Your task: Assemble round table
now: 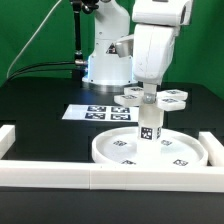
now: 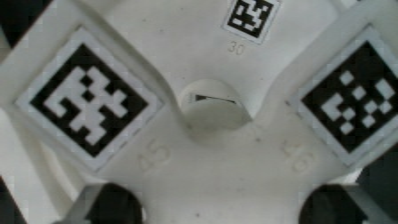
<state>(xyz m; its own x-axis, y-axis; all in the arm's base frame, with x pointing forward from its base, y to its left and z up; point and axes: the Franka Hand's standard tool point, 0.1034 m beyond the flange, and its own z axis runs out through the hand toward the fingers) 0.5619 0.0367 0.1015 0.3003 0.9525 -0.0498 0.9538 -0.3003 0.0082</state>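
The large rimmed round disc (image 1: 120,152) lies flat near the front rail. The short post (image 1: 150,126) stands upright on the disc's middle, tags facing outward. The cross-shaped foot (image 1: 158,98) sits level on top of the post. My gripper (image 1: 149,90) reaches down from above and is shut on the centre of the foot. In the wrist view the foot (image 2: 196,150) fills the frame, with the post showing below between two arms and tags on the arms. My gripper (image 2: 231,208) has a dark fingertip (image 2: 111,205) against each side of the foot's white centre.
The marker board (image 1: 100,112) lies flat behind the disc. White border rails run along the front (image 1: 90,178), the exterior view's left (image 1: 8,138) and right (image 1: 214,146). The arm's white base (image 1: 105,62) stands at the back.
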